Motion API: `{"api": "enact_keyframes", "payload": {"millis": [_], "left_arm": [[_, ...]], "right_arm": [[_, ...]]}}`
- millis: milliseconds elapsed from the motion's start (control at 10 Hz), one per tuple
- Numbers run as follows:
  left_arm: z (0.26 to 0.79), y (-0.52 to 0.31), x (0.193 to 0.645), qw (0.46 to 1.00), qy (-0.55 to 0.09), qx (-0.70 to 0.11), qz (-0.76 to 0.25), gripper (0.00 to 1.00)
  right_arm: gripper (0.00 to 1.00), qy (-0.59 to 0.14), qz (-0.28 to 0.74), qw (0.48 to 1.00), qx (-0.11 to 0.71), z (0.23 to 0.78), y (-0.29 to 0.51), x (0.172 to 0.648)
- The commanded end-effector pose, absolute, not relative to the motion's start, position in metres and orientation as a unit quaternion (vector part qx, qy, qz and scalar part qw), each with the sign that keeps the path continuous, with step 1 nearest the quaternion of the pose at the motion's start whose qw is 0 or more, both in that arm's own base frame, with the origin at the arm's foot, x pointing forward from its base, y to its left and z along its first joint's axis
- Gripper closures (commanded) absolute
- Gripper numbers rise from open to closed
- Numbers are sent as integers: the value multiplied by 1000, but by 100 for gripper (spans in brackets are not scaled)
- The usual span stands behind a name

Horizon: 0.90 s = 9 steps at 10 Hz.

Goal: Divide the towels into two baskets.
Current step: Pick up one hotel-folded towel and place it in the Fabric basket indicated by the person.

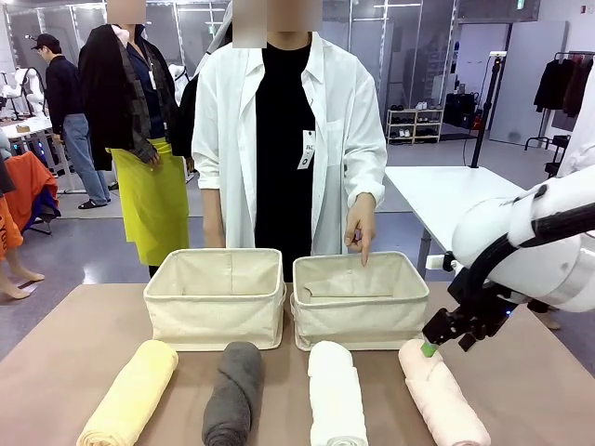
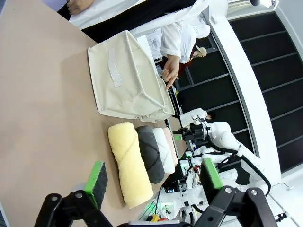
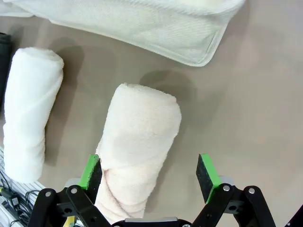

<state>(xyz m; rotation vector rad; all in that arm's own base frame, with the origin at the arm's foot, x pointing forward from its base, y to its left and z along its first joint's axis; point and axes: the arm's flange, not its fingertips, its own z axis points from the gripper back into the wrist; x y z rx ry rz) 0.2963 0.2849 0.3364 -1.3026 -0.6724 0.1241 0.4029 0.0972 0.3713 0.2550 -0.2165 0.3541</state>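
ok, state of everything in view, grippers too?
yellow towel: rolled, on table
grey towel: rolled, on table
white towel: rolled, on table
pink towel: rolled, on table
left basket: upright, empty
right basket: upright, empty, person's hand pointing into it
left gripper: open, holding nothing
right gripper: open, over pink towel, no grip

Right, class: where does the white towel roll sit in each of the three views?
Front view: white towel, bottom centre, third roll from the left.
Left wrist view: white towel, lower middle, just beyond the grey towel.
Right wrist view: white towel, left side, beside the pink towel.
Shared landmark: a cream basket past the rolls' far ends.
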Motion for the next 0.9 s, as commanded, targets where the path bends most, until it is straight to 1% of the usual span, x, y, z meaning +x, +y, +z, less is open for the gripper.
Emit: {"api": "enact_keyframes", "payload": {"millis": [0,200,500,800], "left_arm": [[338,286,293,738,-311,-597,52,0],[338,286,293,738,-311,-597,52,0],[338,286,293,738,-311,-597,52,0],[338,286,293,738,-311,-597,52,0]], "right_arm": [[0,-94,132,982,96,336,95,307],[0,-88,118,987,64,322,107,305],[0,-79,105,989,62,306,113,307],[0,-53,122,989,57,292,115,307]]}}
